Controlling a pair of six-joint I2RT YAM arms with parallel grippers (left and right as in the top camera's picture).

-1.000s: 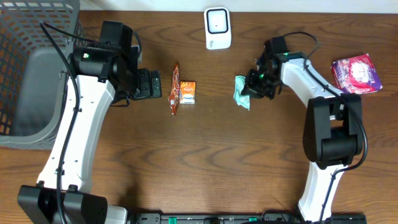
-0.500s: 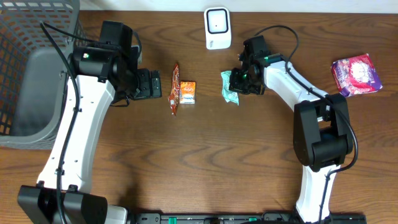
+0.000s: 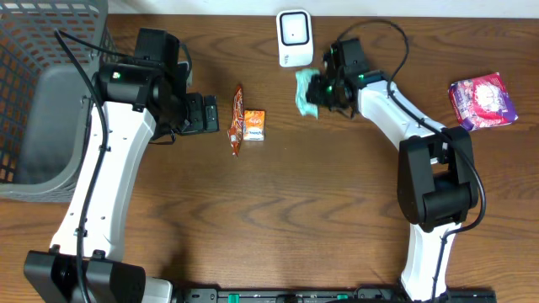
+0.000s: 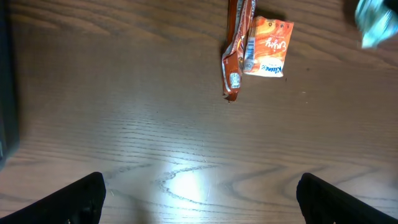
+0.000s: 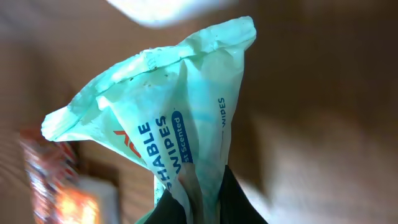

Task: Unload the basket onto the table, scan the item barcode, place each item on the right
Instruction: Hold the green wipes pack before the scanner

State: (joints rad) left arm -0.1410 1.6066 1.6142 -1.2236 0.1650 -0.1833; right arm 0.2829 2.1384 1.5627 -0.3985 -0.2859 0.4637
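The left gripper (image 3: 207,114) hangs spread wide and empty. Farther up, the right gripper (image 3: 324,87) is pinched on a mint wipes packet (image 3: 305,91), which juts out at its nine o'clock, just at six o'clock of the white scanner (image 3: 294,38). Pickup looks done, and the carry is still under way. Presenting the barcode is what remains after that, and which face bears it cannot be told.

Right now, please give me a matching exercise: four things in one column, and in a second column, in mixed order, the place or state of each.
1. wipes packet
2. scanner
3. orange box
4. purple packet

A. alone at the far right
B. beside the red-brown wrapper
C. held in the right hand
D. white, at the top middle

Pairs: 1-C, 2-D, 3-B, 4-A
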